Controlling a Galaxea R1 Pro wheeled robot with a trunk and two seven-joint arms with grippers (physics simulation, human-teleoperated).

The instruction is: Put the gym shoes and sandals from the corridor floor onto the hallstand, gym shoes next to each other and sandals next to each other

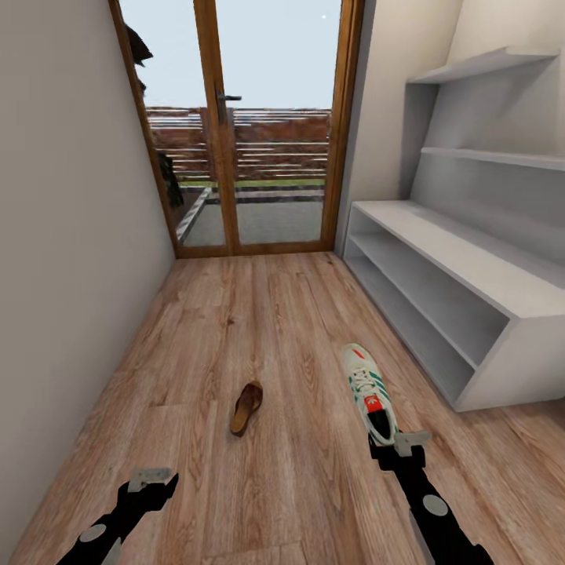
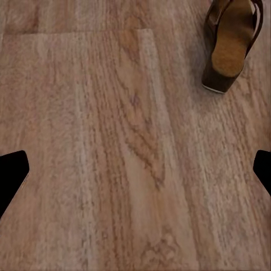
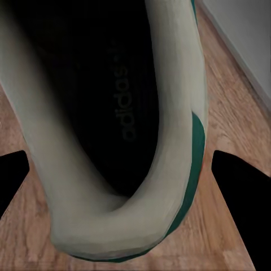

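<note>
One gym shoe (image 1: 367, 392), white with green stripes and a red tongue patch, is held up off the corridor floor (image 1: 275, 314) with its toe toward the door. My right gripper (image 1: 399, 449) is at its heel. In the right wrist view the heel of the gym shoe (image 3: 169, 113) sits between the fingers (image 3: 243, 186), and the right gripper (image 3: 121, 180) is closed on it. A brown sandal (image 1: 246, 406) lies left of the shoe. My left gripper (image 1: 151, 476) hovers open over bare planks, short of the sandal (image 2: 231, 45). The hallstand (image 1: 471, 259) stands along the right wall.
A glazed wooden door (image 1: 235, 125) closes the corridor's far end. A plain wall (image 1: 71, 235) runs along the left. Bare planks stretch between the shoes and the door, and in front of the hallstand's low open shelves (image 1: 424, 314).
</note>
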